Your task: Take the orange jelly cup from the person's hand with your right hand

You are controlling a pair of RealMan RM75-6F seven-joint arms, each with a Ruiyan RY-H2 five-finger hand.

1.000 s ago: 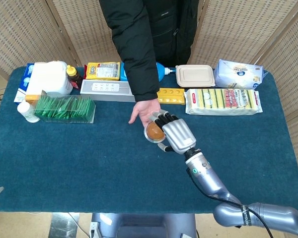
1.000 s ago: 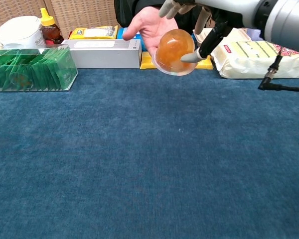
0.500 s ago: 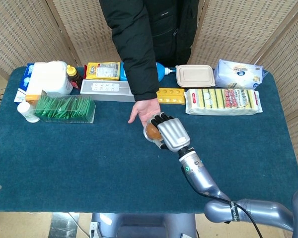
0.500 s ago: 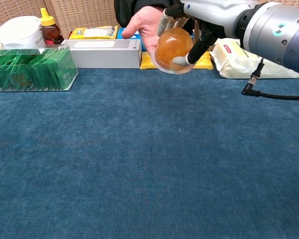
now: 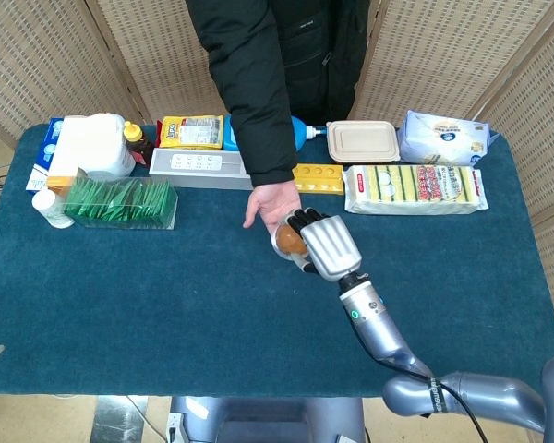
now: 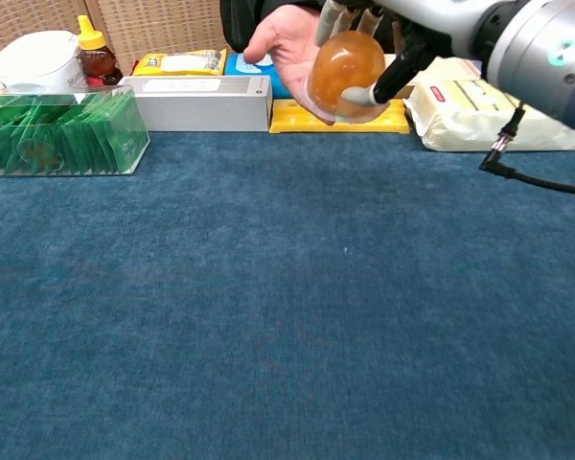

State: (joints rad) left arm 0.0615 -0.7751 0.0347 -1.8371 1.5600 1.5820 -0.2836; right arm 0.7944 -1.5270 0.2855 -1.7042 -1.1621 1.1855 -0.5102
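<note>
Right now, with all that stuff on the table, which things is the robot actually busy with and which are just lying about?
Part of the job:
- orange jelly cup
- person's hand offering it
- right hand, fingers around the cup

Just lying about:
- green packets in a clear box
- honey bottle
- yellow tray
- pack of sponges
- lidded container

Open blue tablecloth [image 5: 166, 295] lies in front; behind the person's hand [image 5: 270, 205], a yellow tray [image 5: 318, 178] and sponge pack [image 5: 414, 189] crowd close.
</note>
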